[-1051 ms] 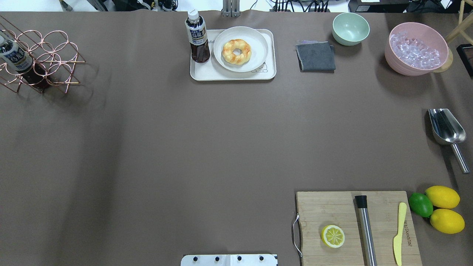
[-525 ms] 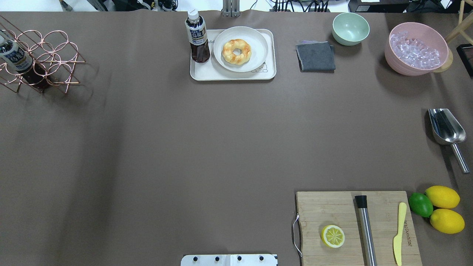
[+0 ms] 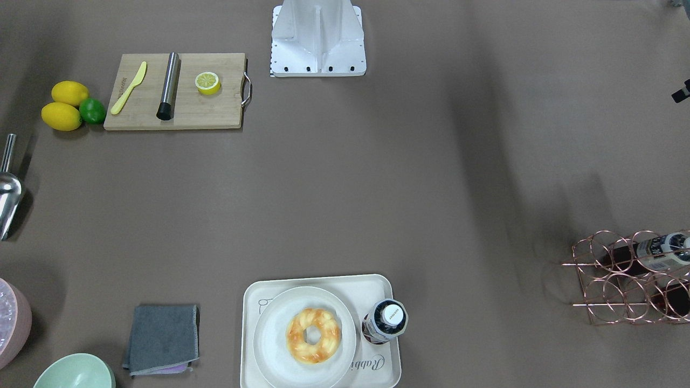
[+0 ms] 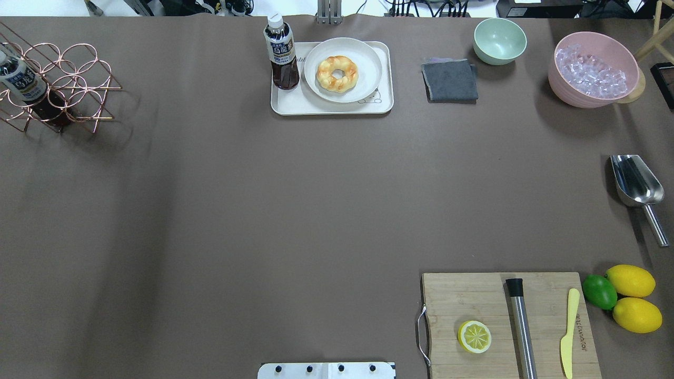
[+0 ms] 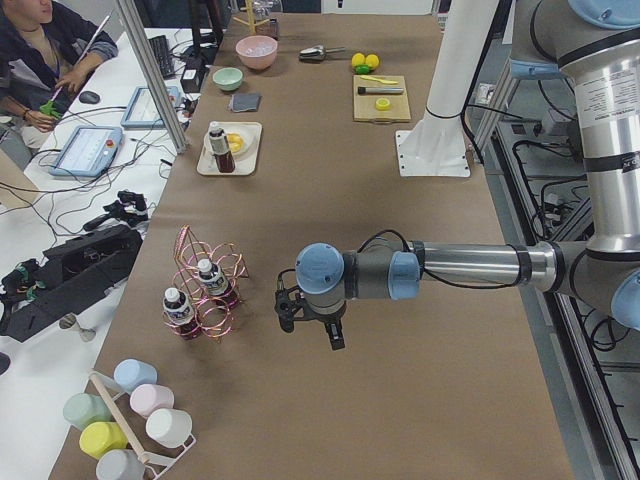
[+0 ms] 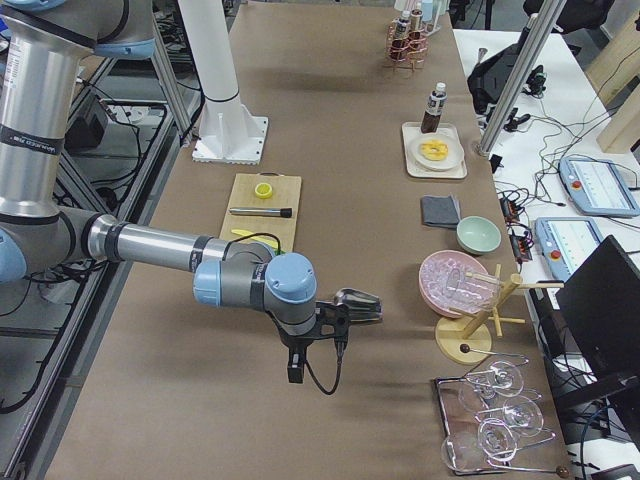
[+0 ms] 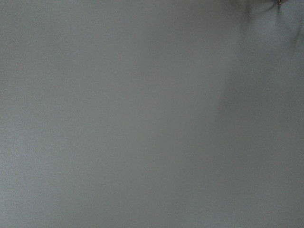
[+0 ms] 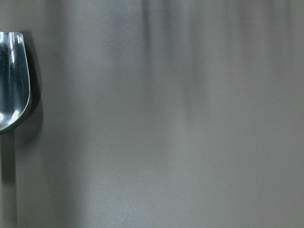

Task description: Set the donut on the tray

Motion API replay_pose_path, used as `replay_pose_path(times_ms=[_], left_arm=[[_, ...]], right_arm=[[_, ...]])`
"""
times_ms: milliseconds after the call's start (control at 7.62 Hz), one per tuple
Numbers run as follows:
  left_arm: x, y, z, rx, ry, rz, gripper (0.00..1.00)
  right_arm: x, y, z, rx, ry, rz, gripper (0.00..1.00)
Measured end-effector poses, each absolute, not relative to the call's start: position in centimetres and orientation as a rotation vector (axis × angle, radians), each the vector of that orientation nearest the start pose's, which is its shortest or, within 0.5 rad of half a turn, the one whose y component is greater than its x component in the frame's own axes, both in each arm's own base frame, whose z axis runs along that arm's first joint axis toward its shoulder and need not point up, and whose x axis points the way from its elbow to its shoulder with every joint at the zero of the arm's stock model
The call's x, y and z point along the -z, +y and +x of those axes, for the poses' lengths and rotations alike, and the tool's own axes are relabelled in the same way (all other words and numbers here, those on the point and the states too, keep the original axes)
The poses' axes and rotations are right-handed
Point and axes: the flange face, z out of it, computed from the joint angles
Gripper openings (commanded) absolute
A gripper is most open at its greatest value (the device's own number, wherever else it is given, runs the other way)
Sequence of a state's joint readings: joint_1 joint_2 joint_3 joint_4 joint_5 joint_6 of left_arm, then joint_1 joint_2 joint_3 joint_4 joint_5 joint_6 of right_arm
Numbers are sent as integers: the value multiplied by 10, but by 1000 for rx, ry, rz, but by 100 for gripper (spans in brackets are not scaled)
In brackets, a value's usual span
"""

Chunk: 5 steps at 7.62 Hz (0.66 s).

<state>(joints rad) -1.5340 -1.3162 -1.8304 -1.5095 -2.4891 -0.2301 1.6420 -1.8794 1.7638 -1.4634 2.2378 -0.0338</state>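
Observation:
The golden twisted donut (image 4: 337,73) lies on a round off-white plate (image 4: 366,58), which sits on the cream-white tray (image 4: 287,102) at the table's far middle. The front-facing view shows the same donut (image 3: 313,334), plate (image 3: 269,328) and tray (image 3: 372,285). A tea bottle (image 4: 281,52) stands on the tray's left part. Neither gripper shows in the overhead view. My left gripper (image 5: 305,320) hovers over the bare table near the wire rack. My right gripper (image 6: 325,322) hovers near the metal scoop. I cannot tell whether either is open or shut.
A grey cloth (image 4: 450,80), a green bowl (image 4: 499,39) and a pink bowl of ice (image 4: 592,68) stand right of the tray. A metal scoop (image 4: 634,181), a cutting board (image 4: 474,295) with a halved lemon (image 4: 474,336), and a wire bottle rack (image 4: 58,87) are also there.

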Motion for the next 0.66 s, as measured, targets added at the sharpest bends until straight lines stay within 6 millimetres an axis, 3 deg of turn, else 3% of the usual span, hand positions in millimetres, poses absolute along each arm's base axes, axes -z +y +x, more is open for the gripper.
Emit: replay_pose_path(times_ms=[657], left_arm=[[-638,-383,-40,205,905,-175,99]], right_arm=[[-691,-353,98,-42,-675,29,100]])
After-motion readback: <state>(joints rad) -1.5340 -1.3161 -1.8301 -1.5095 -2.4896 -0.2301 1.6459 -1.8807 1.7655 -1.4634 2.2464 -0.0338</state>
